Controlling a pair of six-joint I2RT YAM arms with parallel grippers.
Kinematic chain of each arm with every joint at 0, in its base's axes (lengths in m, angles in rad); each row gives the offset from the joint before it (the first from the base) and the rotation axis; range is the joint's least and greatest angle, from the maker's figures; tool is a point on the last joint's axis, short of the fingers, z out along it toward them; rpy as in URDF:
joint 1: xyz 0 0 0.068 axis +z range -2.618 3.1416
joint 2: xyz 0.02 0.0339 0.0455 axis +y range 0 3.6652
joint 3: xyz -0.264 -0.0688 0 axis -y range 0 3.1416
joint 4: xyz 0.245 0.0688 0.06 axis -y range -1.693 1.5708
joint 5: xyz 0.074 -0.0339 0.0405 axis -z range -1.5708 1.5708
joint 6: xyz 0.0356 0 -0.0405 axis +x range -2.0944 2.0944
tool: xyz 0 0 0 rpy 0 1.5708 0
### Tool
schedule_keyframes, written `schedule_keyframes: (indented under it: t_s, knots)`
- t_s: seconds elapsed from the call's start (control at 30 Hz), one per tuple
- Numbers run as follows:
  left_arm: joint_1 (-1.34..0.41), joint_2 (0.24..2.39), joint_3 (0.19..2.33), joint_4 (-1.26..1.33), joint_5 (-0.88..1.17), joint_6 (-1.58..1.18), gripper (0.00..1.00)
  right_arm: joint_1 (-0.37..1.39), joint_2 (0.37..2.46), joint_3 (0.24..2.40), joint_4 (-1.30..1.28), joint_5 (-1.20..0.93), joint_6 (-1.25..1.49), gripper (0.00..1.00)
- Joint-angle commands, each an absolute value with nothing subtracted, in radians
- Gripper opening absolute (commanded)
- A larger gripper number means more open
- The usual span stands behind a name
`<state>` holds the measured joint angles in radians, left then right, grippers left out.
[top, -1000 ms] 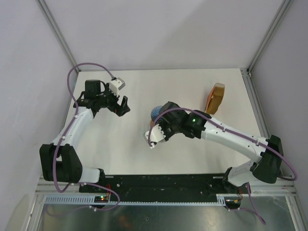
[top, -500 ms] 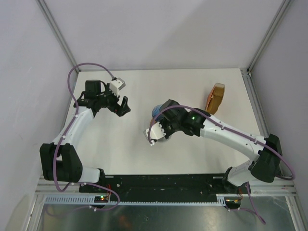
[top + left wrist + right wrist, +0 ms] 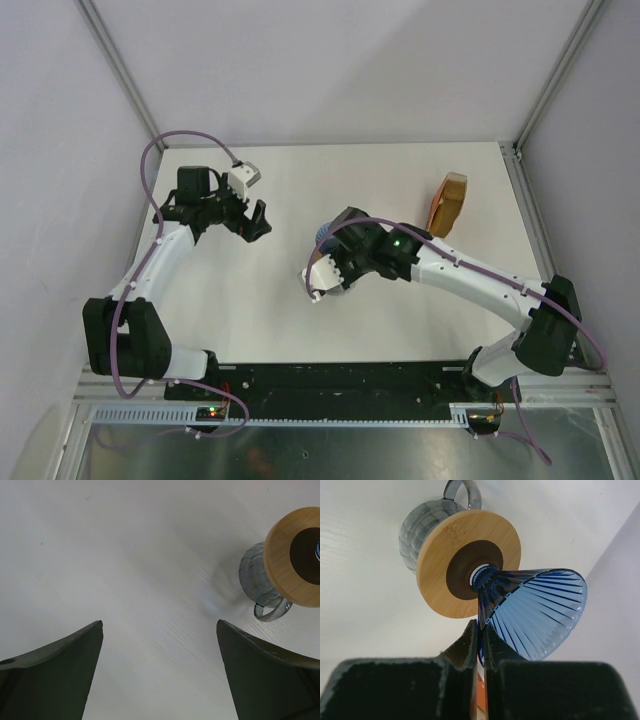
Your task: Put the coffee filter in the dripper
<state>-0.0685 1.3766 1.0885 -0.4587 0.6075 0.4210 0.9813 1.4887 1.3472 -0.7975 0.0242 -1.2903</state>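
The dripper (image 3: 535,610), a translucent blue ribbed cone, is tilted with its narrow end at the dark hole of the wooden ring (image 3: 440,565) on the glass jug (image 3: 417,530). My right gripper (image 3: 481,627) is shut on a thin blue fin at the dripper's side. From above, only a sliver of the dripper (image 3: 321,233) shows behind the right gripper (image 3: 326,268). My left gripper (image 3: 252,222) hangs open over bare table to the left; its view shows wide-apart fingers (image 3: 60,670) and the jug (image 3: 257,580) at the right. The single coffee filter is not in view.
A thick orange-brown stack of filters (image 3: 447,203) stands on edge at the back right of the white table (image 3: 400,175). Grey walls and metal frame posts (image 3: 527,140) close in the table on three sides. The arm bases sit at the near edge.
The right arm has edged slightly to the left and away from its base, still shut on the dripper. The left arm has not moved.
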Motion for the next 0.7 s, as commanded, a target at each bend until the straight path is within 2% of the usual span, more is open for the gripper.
schedule_keyframes:
  t_s: [0.0,0.2,0.67]
  knots:
    - [-0.063,1.376,1.090,-0.454,0.651,0.418,1.00,0.980,1.503,1.392,-0.825,-0.027,-1.272,0.00]
    - [-0.083,1.363,1.115,-0.454,0.737,0.335,0.96,0.976,1.514,1.397,-0.841,-0.057,-1.272,0.00]
    - [-0.310,1.418,1.317,-0.453,0.771,0.015,0.92,0.964,1.545,1.430,-0.897,-0.058,-1.268,0.00]
